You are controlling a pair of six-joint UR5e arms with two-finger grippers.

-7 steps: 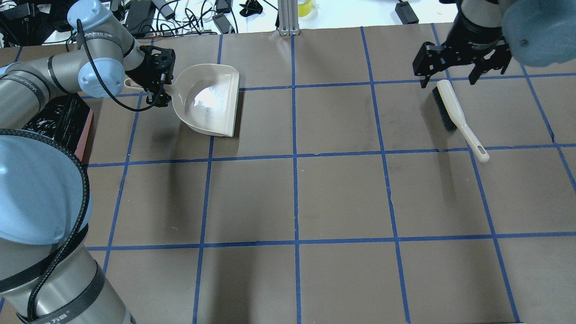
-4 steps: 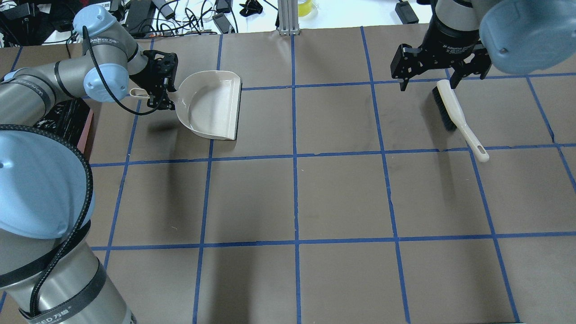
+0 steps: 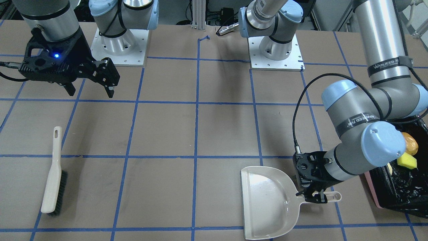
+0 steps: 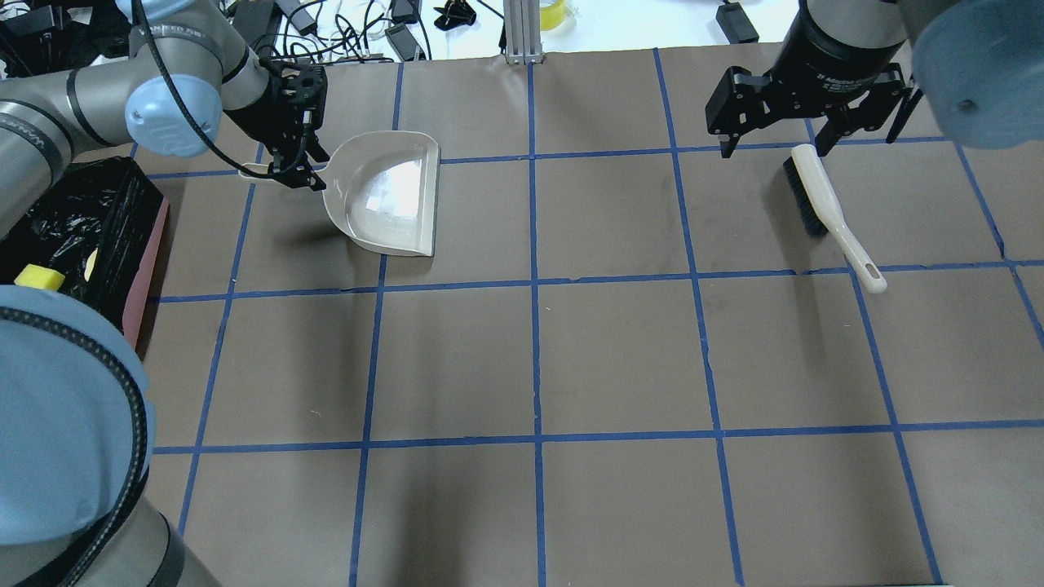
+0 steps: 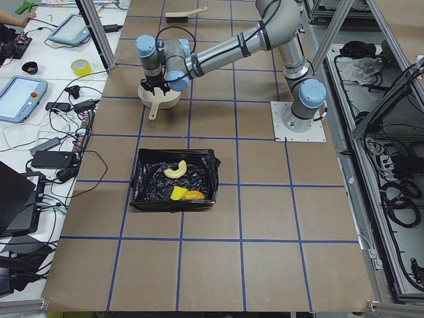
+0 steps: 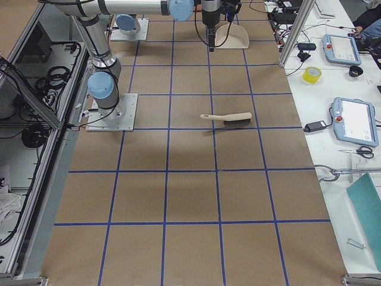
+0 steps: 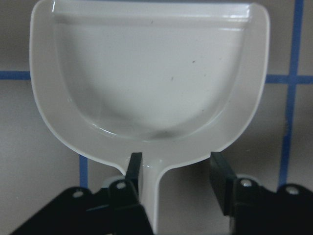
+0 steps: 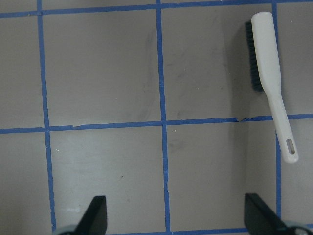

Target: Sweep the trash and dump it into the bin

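Observation:
The bin (image 5: 142,179), pink (image 4: 147,261) with a black liner, sits at the table's left edge. In it lie the croissant-like piece (image 5: 175,170), the yellow-green sponge wedge (image 5: 177,193) (image 4: 38,277) and the golden-brown potato-like lump (image 3: 409,142). My left gripper (image 7: 173,166) (image 4: 298,175) is open, its fingers on either side of the handle of the empty cream dustpan (image 4: 383,196), which lies flat on the table. My right gripper (image 4: 771,147) (image 3: 91,93) is open and empty. It hangs above the table near the handle end of the cream brush (image 4: 824,204) (image 8: 266,63).
Brown table with a blue tape grid. Cables, chargers and a tape roll (image 4: 555,12) lie past the far edge. The two arm bases (image 3: 118,47) (image 3: 276,50) stand at the robot's side. The bin's pink wall (image 3: 371,187) is close to my left forearm.
My left gripper opened and rose a little, and the dustpan turned slightly and now lies flat. My right gripper shifted left beside the brush's handle end. The brush has not moved.

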